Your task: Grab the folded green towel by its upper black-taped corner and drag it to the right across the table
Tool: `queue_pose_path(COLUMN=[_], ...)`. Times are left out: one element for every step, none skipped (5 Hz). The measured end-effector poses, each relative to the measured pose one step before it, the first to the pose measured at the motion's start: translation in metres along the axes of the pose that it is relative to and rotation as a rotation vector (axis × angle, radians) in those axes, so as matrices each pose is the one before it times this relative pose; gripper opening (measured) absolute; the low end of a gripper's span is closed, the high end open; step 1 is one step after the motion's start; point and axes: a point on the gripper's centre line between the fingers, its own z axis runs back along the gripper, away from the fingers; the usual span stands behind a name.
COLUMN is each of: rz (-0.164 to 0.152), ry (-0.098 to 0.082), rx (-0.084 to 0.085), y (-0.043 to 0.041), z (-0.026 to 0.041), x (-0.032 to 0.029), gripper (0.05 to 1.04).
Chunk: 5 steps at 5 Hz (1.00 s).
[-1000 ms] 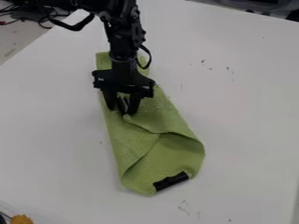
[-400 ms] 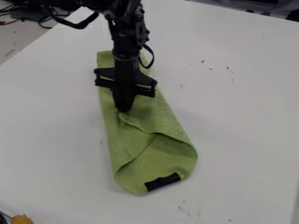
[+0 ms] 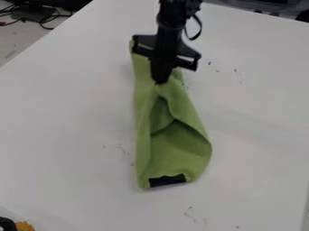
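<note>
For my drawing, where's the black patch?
In the camera view, the black patch is lower middle, at the green cloth's end, well below the claw.

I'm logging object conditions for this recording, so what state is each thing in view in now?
Gripper: shut on the cloth, fingers together.
Cloth: partly folded over, creased, pinched toward its far end.
Black strip: exposed at the cloth's near end.
Table: marked with small dark specks.
Orange thing: cut off by the view's edge.
</note>
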Motion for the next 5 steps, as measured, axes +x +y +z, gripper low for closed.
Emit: queue_pose_path(rz=[-0.0624,-0.0415,-0.0307,-0.0135,-0.0009], ry=[-0.0232,-0.0063,0.0136,-0.0135,0.0039], rx=[-0.0324,-0.0437,-0.0355,0.0018,-0.0362], y=[-0.03527,-0.02774,-0.02275,-0.01203,-0.00874], z=[-0.00338,-0.00966,-0.01553,0.00332,0.00057], x=[0.01897,0.01342,0.00583,0.00194,-0.00128], gripper=[0.078,0.078,0.103,0.279,0.558])
